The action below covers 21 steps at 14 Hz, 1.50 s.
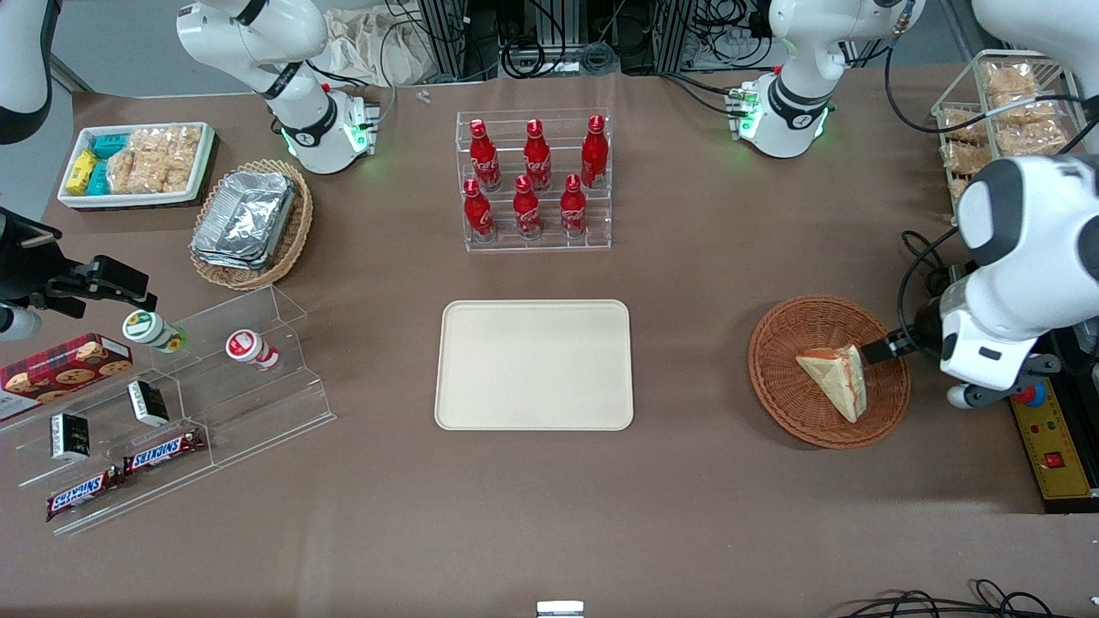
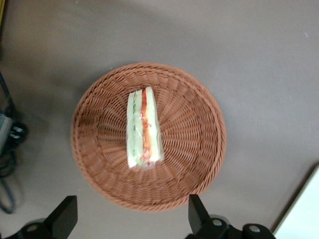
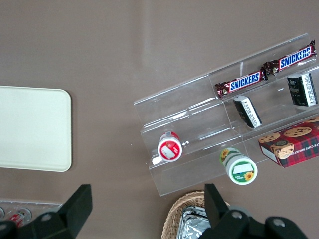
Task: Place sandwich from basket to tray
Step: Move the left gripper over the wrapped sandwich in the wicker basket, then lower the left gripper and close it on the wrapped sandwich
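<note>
Brown table (image 1: 687, 283), sandwich (image 2: 143, 127) below open tool (image 2: 130, 215)

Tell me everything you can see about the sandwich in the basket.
The sandwich is a triangular wedge of pale white bread standing on edge, its cut side up, showing a red-orange stripe and thin green layers. It looks whole and seems wrapped in clear film. It sits near the middle of the round reddish-brown wicker basket, touching only the weave. The left arm's end effector hovers above the basket, fingers open, not touching it. The cream tray lies apart, toward the parked arm.
</note>
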{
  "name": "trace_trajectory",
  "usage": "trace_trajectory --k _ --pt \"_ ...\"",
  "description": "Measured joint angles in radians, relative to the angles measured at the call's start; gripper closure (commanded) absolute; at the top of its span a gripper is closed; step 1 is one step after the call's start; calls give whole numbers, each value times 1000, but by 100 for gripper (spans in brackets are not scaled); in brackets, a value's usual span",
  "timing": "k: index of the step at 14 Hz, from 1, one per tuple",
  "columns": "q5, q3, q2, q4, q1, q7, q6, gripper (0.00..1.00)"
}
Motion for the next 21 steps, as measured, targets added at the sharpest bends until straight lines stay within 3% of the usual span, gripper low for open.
trace_trajectory --k 3,7,18,19,21 --pt "7 0 45 -40 0 -175 64 0" --pt "49 2 129 -44 0 -244 109 0" --pt "50 13 180 -148 6 -263 212 0" --pt "50 13 184 -157 6 -263 227 11" --pt "50 13 201 -163 6 -266 245 72"
